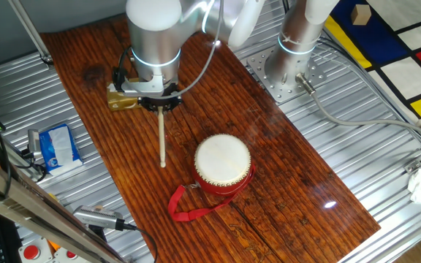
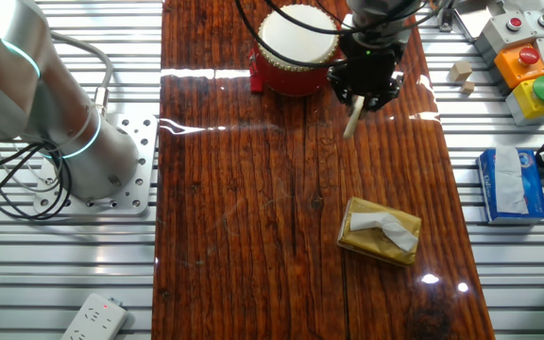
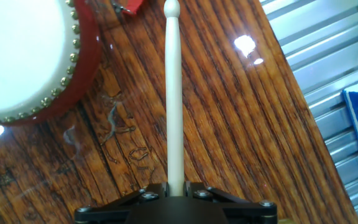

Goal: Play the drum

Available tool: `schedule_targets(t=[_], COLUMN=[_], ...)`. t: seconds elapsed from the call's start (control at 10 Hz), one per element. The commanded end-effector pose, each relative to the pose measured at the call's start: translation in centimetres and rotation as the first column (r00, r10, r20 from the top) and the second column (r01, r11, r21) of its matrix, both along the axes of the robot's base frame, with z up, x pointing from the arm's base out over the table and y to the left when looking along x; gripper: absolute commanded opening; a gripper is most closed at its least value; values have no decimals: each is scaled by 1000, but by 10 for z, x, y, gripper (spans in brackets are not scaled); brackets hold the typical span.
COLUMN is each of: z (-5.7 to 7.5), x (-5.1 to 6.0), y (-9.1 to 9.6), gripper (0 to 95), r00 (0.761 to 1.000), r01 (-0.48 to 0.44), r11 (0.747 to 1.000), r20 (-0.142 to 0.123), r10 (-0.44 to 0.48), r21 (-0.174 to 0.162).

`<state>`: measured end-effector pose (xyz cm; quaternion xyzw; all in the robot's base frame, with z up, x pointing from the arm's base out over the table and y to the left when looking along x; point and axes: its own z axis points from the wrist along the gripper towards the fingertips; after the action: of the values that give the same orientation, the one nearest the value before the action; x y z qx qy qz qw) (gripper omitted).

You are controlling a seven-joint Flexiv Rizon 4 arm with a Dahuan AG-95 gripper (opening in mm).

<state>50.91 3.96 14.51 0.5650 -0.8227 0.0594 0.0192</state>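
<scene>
The drum (image 1: 223, 163) stands on the wooden table, cream skin up, red body, its red ribbon strap (image 1: 188, 208) trailing toward the front. It also shows in the other fixed view (image 2: 296, 47) and at the top left of the hand view (image 3: 23, 56). My gripper (image 1: 160, 107) is shut on the thin pale wooden stick (image 1: 161, 139). The stick points down from the hand toward the table, its tip left of the drum and apart from it. In the hand view the stick (image 3: 174, 99) runs straight up from the gripper (image 3: 176, 188), beside the drum.
A tan tissue box (image 2: 379, 229) lies on the wood behind the gripper. A blue tissue pack (image 1: 58, 146) sits on the metal slats at the left. Button boxes (image 2: 527, 66) and small wooden blocks (image 2: 461, 74) stand off the board. The arm base (image 1: 291, 66) is bolted at the back.
</scene>
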Motion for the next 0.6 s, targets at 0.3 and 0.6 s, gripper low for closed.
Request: schedule_targets(t=[0.3, 0.6], z=[0, 0], x=[1, 1], y=[0, 0], gripper=[0, 0], r00=[998, 997], r01=[-64, -76], r11=[998, 997], r20=[-3, 0], r10=[64, 76], r21=[9, 28])
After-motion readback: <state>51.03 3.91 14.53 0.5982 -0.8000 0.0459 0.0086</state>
